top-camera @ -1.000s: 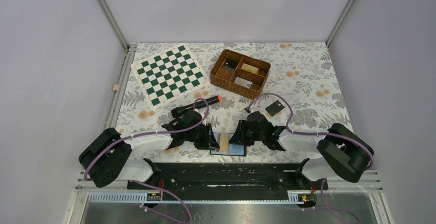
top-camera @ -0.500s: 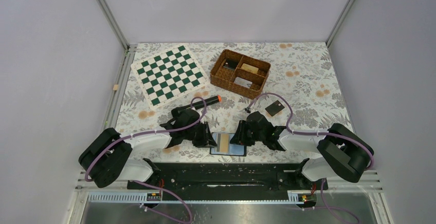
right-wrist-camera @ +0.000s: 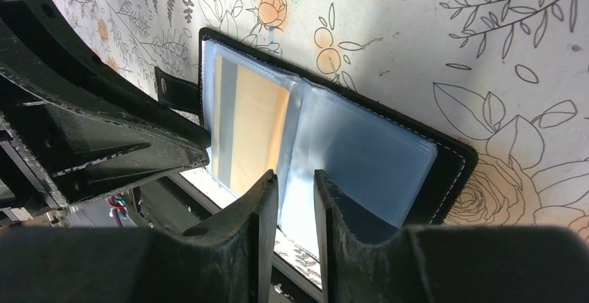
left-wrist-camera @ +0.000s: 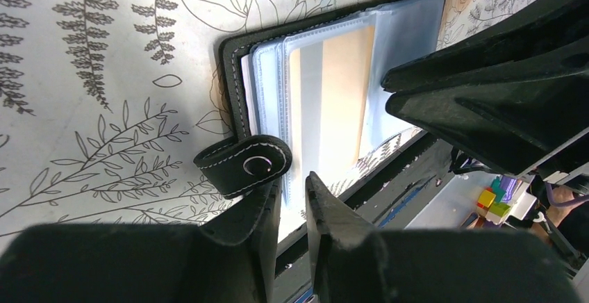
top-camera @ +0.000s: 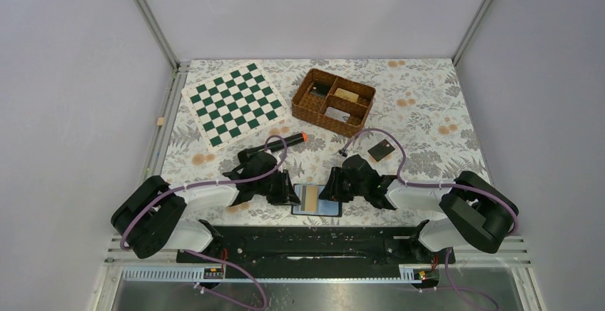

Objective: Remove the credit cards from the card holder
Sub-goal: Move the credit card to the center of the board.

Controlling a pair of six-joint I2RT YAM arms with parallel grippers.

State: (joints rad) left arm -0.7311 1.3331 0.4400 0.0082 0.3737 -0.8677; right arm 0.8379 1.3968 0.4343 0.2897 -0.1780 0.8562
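Observation:
The card holder (top-camera: 329, 208) lies open at the table's near edge, between my two grippers. An orange-yellow credit card (top-camera: 310, 197) sits in its left clear sleeve and also shows in the left wrist view (left-wrist-camera: 340, 87) and the right wrist view (right-wrist-camera: 253, 129). A dark credit card (top-camera: 381, 150) lies loose on the table to the right. My left gripper (left-wrist-camera: 292, 195) is narrowly open beside the holder's side tab (left-wrist-camera: 243, 166). My right gripper (right-wrist-camera: 296, 188) is narrowly open over the blue-grey right panel (right-wrist-camera: 368, 157). Neither one grips anything.
A black cylinder with an orange tip (top-camera: 275, 143) lies just behind the left arm. A brown wicker basket (top-camera: 333, 98) and a green chessboard (top-camera: 237, 104) stand further back. The black rail of the arm bases (top-camera: 314, 243) runs right below the holder.
My left gripper has drawn back a little to the left, away from the card holder. The right gripper and the holder have not moved.

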